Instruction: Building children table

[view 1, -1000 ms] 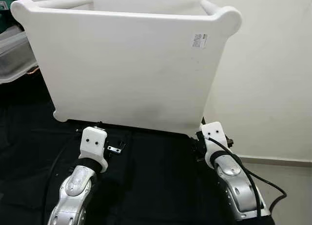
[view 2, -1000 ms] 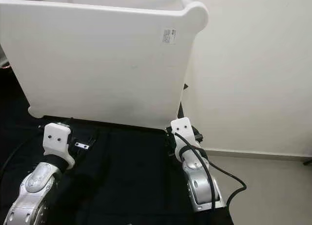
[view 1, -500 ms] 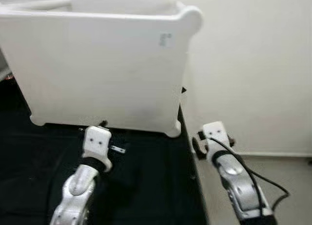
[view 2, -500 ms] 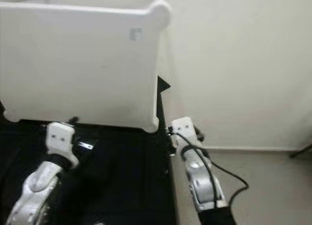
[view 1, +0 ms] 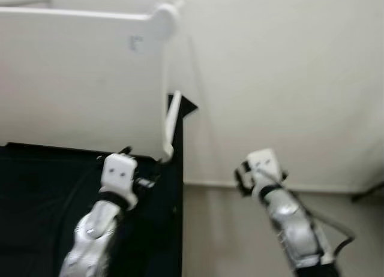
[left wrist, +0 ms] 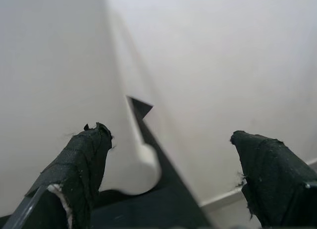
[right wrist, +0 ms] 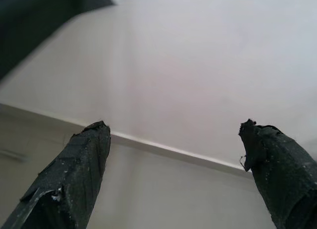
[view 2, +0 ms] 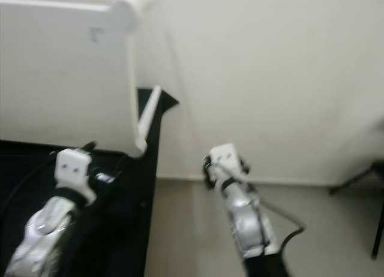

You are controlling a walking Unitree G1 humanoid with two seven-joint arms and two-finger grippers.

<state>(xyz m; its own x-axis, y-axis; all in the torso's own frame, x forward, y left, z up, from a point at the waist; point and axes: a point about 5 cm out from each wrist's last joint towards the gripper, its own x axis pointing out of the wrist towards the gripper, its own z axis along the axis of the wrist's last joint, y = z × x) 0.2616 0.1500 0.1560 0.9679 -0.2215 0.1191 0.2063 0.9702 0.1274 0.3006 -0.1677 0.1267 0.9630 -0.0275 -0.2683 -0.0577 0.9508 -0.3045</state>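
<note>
The white children's table top [view 1: 78,79] stands on its edge on a black mat [view 1: 36,187], top face with a small label facing me. My left gripper [left wrist: 168,140] is open just in front of the panel's rounded lower right corner [left wrist: 143,164], with nothing between its fingers. My right gripper [right wrist: 176,135] is open too, out over the floor to the right of the mat and pointing at the wall, well apart from the panel. The head views are blurred.
A pale wall [view 1: 270,79] runs behind everything, with a baseboard [right wrist: 163,149] at its foot. Grey floor [view 1: 216,235] lies right of the mat's edge. A dark stand leg [view 2: 360,175] shows at the far right.
The view has swung to the right, so the panel now sits at the left. My right gripper, earlier at the panel's lower right corner, is now over the floor away from it.
</note>
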